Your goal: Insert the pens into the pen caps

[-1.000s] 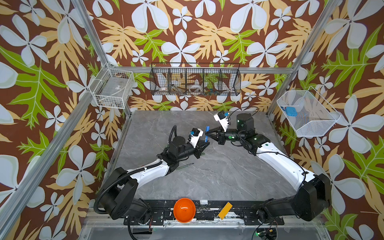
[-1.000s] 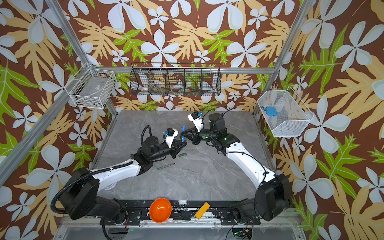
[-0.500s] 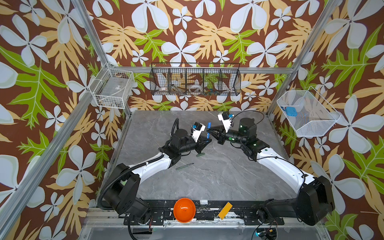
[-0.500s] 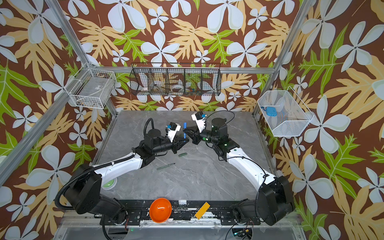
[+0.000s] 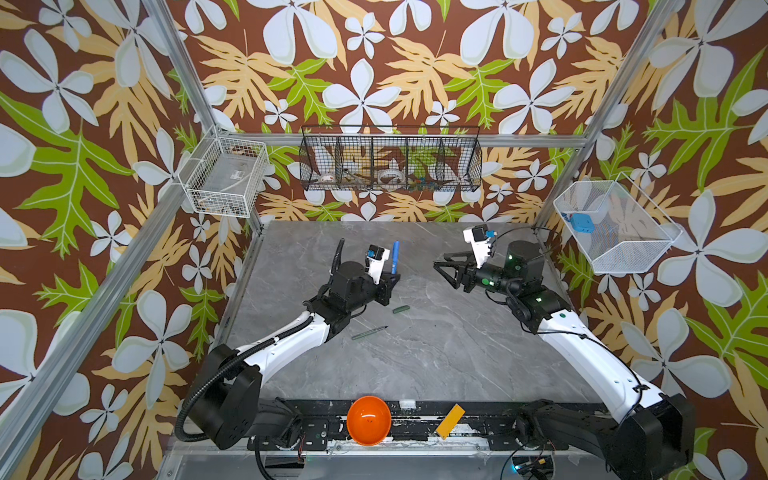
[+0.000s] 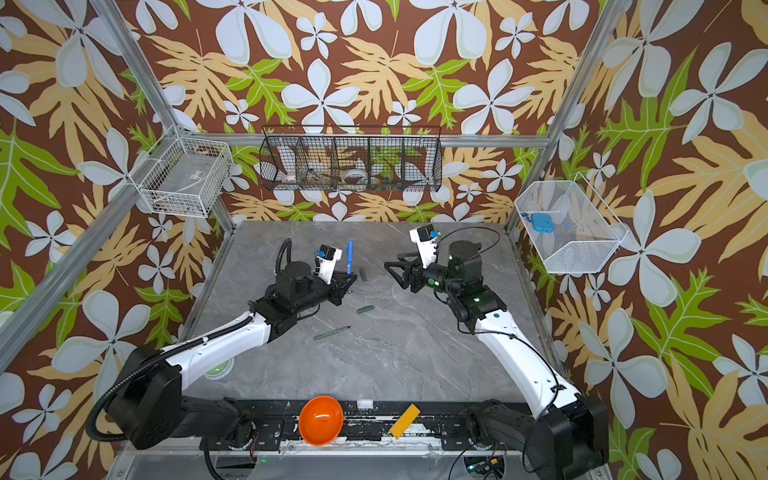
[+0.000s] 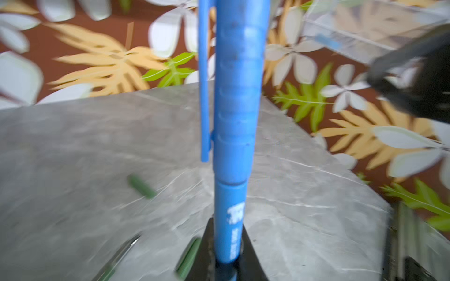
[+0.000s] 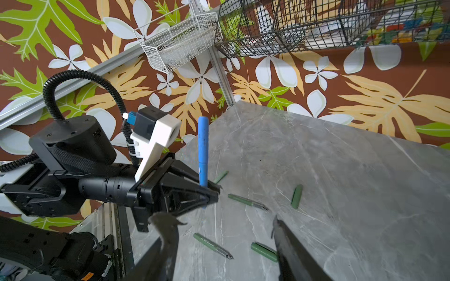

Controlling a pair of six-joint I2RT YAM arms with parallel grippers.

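Since a second ago the two arms have parted. They were tip to tip over the middle of the tabletop (image 5: 436, 365) and are now well apart.

Left: left tool (image 5: 392, 277) is clamped on the lower barrel of the blue pen (image 5: 395, 254), which stands upright above the surface. Left wrist view shows the blue cap (image 7: 237, 73) on the barrel with its clip alongside. It looks seated, with a thin seam at the join.

Middle, loose on the tabletop: green cap (image 5: 401, 309), and near it a green pen (image 5: 369, 333) with its tip uncovered. Right wrist view shows more green pens and caps lying apart; the count is unclear.

Right: right tool (image 8: 222, 222) has its jaws spread with nothing between them.

Handling, judged: the pens are light, stiff, smooth plastic, likely to roll and to pivot if pinched near one end. Best taken mid-barrel, across the axis, with the tip left clear. The caps are short and round. Grip the tube body, not the thin clip, which could flex.
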